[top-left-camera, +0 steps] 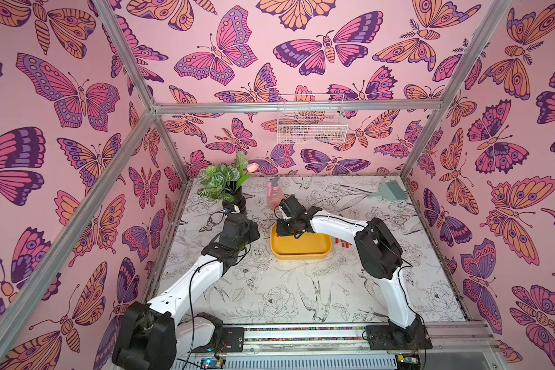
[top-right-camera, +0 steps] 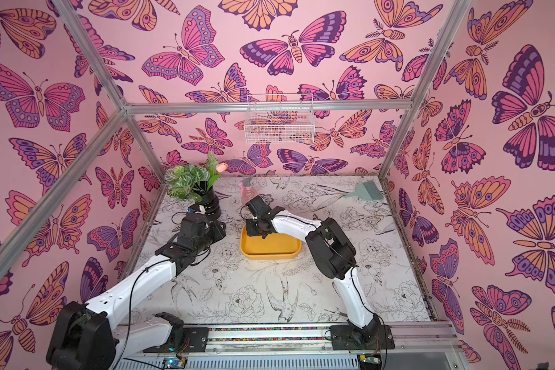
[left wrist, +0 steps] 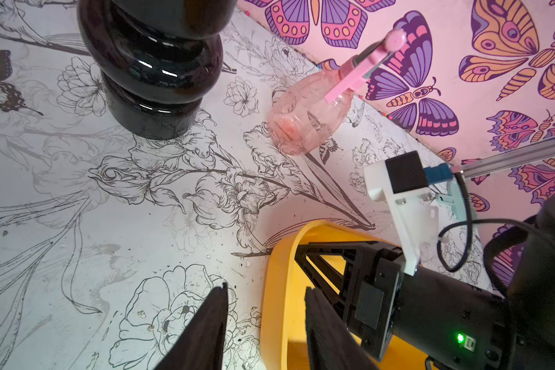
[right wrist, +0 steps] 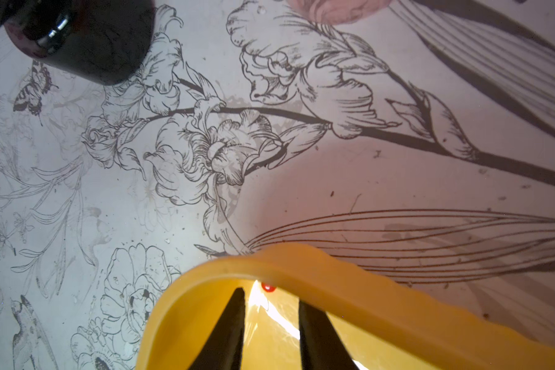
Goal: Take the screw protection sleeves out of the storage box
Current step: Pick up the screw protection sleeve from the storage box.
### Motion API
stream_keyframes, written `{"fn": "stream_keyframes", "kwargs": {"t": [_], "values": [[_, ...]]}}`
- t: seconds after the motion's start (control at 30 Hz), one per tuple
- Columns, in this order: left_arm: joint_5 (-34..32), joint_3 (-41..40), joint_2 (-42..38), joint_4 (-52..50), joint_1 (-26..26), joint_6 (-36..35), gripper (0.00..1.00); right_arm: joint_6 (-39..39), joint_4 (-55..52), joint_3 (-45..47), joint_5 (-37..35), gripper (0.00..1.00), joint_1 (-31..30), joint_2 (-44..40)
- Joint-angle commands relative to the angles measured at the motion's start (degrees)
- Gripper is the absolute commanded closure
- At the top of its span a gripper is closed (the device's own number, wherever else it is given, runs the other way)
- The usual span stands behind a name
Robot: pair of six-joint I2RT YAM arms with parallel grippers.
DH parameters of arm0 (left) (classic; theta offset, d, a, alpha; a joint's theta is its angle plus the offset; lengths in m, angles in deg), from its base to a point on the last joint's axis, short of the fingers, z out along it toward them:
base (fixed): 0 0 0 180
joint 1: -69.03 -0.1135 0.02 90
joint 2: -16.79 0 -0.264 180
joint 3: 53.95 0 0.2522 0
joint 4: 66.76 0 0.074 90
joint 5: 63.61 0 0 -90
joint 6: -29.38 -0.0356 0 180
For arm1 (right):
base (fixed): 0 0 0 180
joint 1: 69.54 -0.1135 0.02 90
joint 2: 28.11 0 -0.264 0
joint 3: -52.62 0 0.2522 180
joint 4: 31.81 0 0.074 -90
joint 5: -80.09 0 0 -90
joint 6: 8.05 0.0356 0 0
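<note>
One floral table (top-left-camera: 269, 282) is laid out, with one yellow storage box (top-left-camera: 300, 255) sat mid-table. Two pincers are counted. The right gripper (right wrist: 270, 298) is dipped into the box, fingers spread, nothing pinched. The left gripper (left wrist: 265, 290) is spread too, empty, at the box's edge. Just one red screw protection sleeve (right wrist: 267, 287) is spotted inside, by the rim. A few other sleeves (top-left-camera: 342, 242) are scattered on the table just beside the box, too tiny to be counted properly.

**Colour and Pattern Findings**

We record a yellow storage box (top-left-camera: 298, 255), bright red screw protection sleeves (top-left-camera: 344, 245), a white table (top-left-camera: 263, 278) line-drawn with black flowers and birds, pink walls (top-left-camera: 161, 64) (butterflies in purple and orange), and a glossy black vase (left wrist: 154, 73).
</note>
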Motion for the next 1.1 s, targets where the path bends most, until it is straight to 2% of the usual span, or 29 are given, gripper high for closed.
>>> {"fn": "stream_keyframes", "kwargs": {"t": [0.0, 0.5, 0.57, 1.07], "values": [[1.5, -0.2, 0.9, 1.0, -0.3, 0.0, 0.55, 1.3, 0.7, -1.6, 0.0, 0.67, -0.4, 2.5], [5.0, 1.5, 4.3, 1.0, -0.3, 0.1, 0.55, 1.7, 0.2, -3.0, -1.0, 0.7, -1.0, 4.8], [5.2, 1.7, 6.4, 1.0, -0.3, 0.1, 0.55, 1.7, -0.3, -3.6, -1.0, 0.72, -1.2, 5.3], [5.9, 1.8, 7.0, 1.0, -0.3, 0.1, 0.55, 1.4, -1.8, -4.3, -2.4, 0.84, -1.5, 5.9]]}}
